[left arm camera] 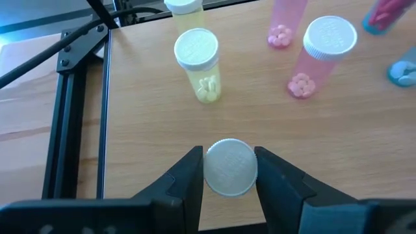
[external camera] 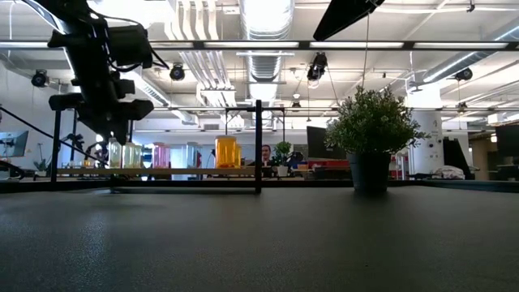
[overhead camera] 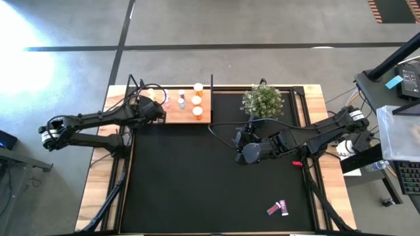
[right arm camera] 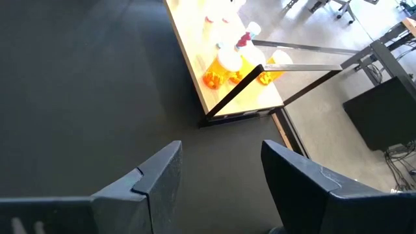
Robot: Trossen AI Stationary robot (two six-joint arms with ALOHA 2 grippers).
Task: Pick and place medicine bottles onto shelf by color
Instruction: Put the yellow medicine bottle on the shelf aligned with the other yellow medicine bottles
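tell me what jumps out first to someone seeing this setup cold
The wooden shelf at the far edge of the black mat stands out, with small colored bottles on it: orange ones at its right end, pink and yellowish ones further left. The left gripper is over the shelf's left end, jaws shut on a white-capped bottle. A bushy green plant sits right of the shelf, and two pink bottles lie side by side near the mat's near right corner.

A dark arm [external camera: 101, 73] is hanging over the shelf's [external camera: 162, 172] left end; yellowish, pink and orange bottles [external camera: 226, 152] are standing on the shelf; the potted plant [external camera: 371, 134] is sitting right of the shelf.
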